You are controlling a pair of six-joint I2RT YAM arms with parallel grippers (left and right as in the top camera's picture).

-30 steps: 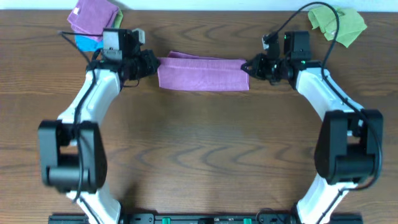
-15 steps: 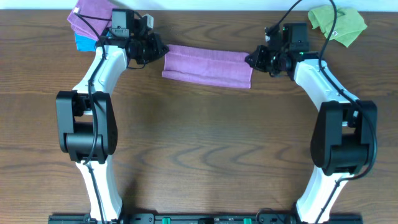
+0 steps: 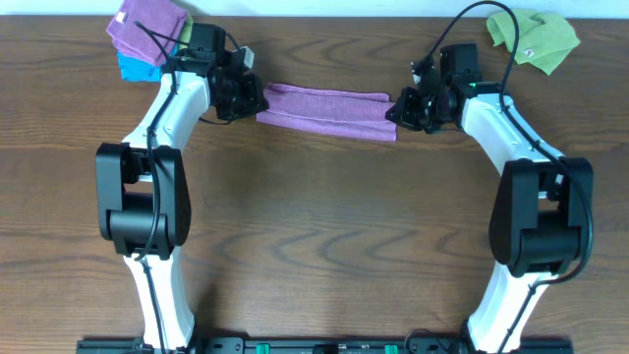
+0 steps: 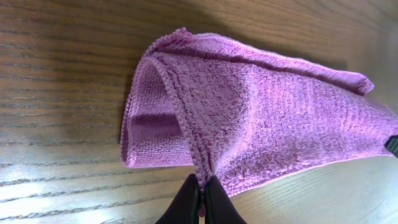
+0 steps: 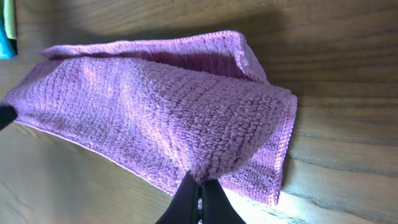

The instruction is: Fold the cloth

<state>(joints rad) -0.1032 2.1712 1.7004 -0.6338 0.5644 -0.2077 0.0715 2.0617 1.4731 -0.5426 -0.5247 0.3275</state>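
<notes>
Nearest us, the front of the table [image 3: 314, 246] was bare wood, stretching wide between the two arms. That was the largest open room in view.

Farther back, the purple cloth [image 3: 324, 101] ran from left to right as a narrow folded band. Its long edges were nearly straight, and its right end sat slightly nearer us than its left.

The left hand [image 3: 256, 98] was clenched on the cloth's left end. In the left wrist view, its fingers [image 4: 186, 202] were pressed together on a hemmed edge. Beside them the end gaped into a loose pocket with a curved hem.

The right hand [image 3: 395, 106] was clenched on the cloth's right end. In the right wrist view, its fingers [image 5: 214, 205] pinched the near edge of the upper layer. Next to the grip the end rolled over in a rounded fold, and a second layer's edge showed behind it.

We could not tell whether the band rested on the table or hung just above it.

Beyond the band, a strip of wood lay open up to the far edge. In the far left corner a second purple cloth [image 3: 145, 25] lay partly over a blue piece [image 3: 133, 67], just behind the left arm. In the far right corner a green cloth [image 3: 536, 37] lay well apart from the band.
</notes>
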